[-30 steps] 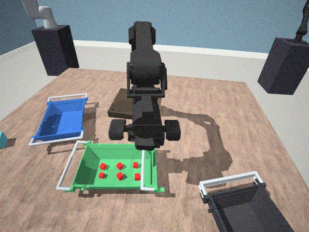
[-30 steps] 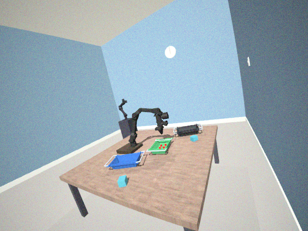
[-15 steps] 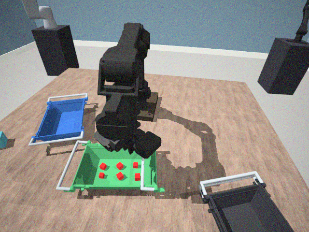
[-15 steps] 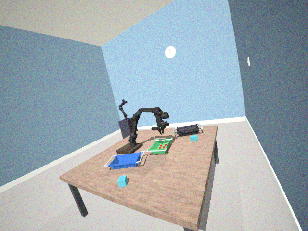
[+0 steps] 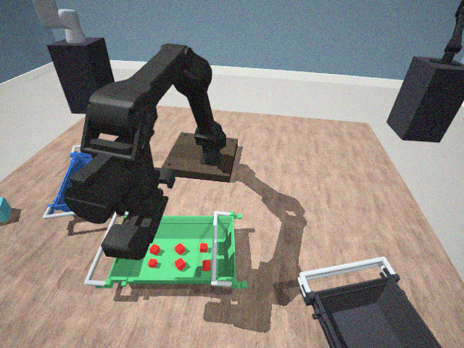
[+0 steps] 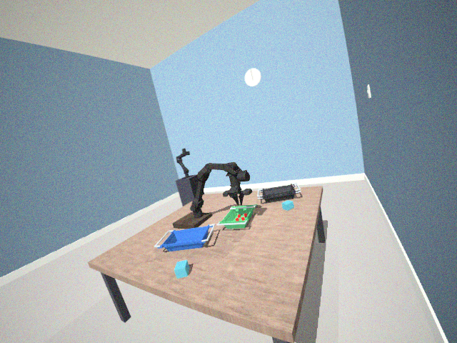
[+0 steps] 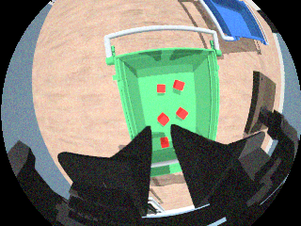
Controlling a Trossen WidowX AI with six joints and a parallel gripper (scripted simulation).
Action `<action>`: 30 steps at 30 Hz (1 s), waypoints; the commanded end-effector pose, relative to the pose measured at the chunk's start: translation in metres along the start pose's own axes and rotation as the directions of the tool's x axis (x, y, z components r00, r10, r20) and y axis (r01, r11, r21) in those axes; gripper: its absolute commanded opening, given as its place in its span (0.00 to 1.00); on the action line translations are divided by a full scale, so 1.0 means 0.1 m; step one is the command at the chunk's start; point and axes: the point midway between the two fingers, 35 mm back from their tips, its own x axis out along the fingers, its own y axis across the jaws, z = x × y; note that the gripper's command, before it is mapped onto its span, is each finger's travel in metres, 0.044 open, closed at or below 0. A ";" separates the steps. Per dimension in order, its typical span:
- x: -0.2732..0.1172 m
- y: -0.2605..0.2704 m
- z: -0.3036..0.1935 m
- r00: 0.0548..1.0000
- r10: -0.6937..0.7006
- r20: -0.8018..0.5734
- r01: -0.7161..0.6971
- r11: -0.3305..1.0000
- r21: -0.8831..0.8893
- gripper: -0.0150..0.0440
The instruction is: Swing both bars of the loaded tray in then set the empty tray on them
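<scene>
The loaded green tray (image 5: 168,280) (image 6: 235,226) (image 7: 207,85) holds several red blocks (image 5: 180,249) (image 7: 163,119). Its right bar in the top view (image 5: 214,247) lies in across the top near that end; it shows low in the wrist view (image 7: 163,164). Its other bar (image 5: 96,258) (image 7: 160,28) is swung out past the left end. My gripper (image 6: 240,203) (image 7: 161,130) is above the green tray, fingers slightly apart with nothing between them; its body hides the fingertips in the top view. An empty blue tray (image 5: 80,164) (image 6: 186,236) (image 7: 235,19) lies beside the green one.
A black tray (image 5: 369,318) (image 6: 278,194) with white bars stands on the table beyond the green tray's right end. One cyan cube (image 5: 3,209) (image 6: 181,269) lies past the blue tray, another cyan cube (image 6: 288,205) near the black tray. The arm's base plate (image 5: 180,164) (image 6: 190,220) is behind.
</scene>
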 end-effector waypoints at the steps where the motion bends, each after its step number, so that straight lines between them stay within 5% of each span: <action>1: 0.19 0.10 0.66 1.000 0.002 -0.006 0.003 0.699 0.716 0.40; 12: 0.31 0.07 1.24 1.000 0.005 -0.001 0.001 0.115 0.993 0.40; 30: 0.35 0.07 1.24 1.000 0.005 -0.001 0.001 0.110 0.994 0.40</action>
